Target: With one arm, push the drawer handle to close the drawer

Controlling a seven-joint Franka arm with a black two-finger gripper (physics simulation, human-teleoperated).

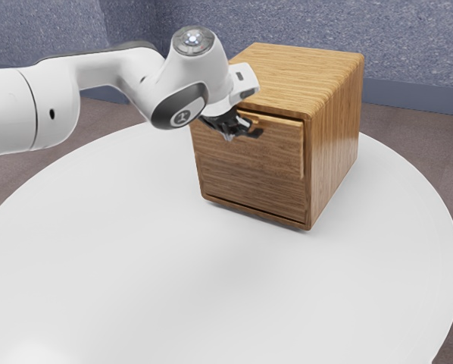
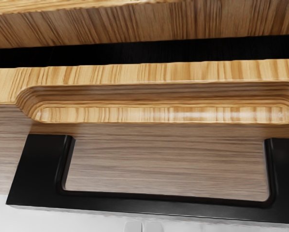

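In the exterior view, brown floor [image 1: 37, 161] shows at nine o'clock beyond the round white table [image 1: 143, 280]; speckled blue-grey wall [image 1: 132, 23] spans eleven to two. On the arm [image 1: 124, 72], a small dark badge [image 1: 182, 116] is too small to read. At twelve, the gripper [image 1: 232, 129], whether clenched or released I cannot tell, partly covers the drawer [image 1: 249, 174], ajar in the wooden cabinet [image 1: 336, 125] at one.
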